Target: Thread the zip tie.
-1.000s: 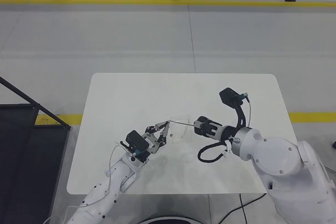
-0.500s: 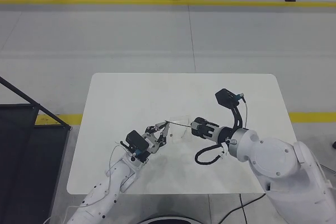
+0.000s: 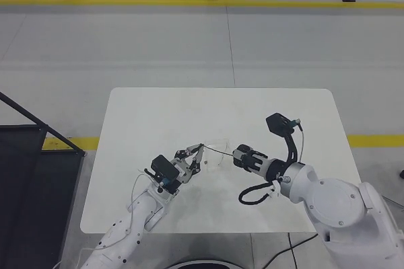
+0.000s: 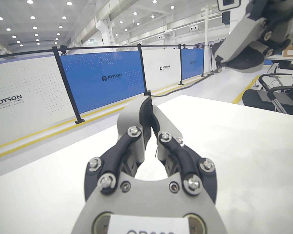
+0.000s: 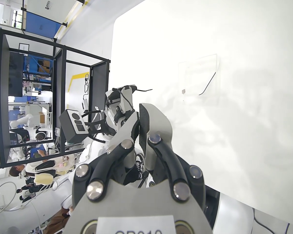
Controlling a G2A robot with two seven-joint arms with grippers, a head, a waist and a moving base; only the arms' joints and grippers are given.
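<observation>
Right now the job looks to be at the lining-up step. The left gripper (image 4: 149,104) is shut tight on the zip tie (image 4: 147,93), and the tie's little square head pokes out at its tips. It holds the tie up above the desk (image 3: 155,121), near the middle. Seen from the top, the thin black strap runs from that gripper across toward the right gripper (image 3: 238,154), which sits just beside the far end. The right gripper's fingers (image 5: 156,122) are pressed almost together. I cannot tell if they pinch the end of the strap or are only close to it.

I think the tie is not threaded yet, because no loop shows. The next move needs a lot of care. The pointy end has to bend round and go into the tiny hole in the head. The strap is thin and bendy, so it could wobble, miss the hole or slip out. One gripper should keep the head steady while the other steers the end in slowly and then pulls it through.

The one thing like a holder is a clear flat sheet (image 5: 197,64) lying on the desk. On it are a thin dark curved strip (image 5: 208,84) and a small brownish speck (image 5: 183,91). The strip may be another tie or only a shadow; I cannot tell.
</observation>
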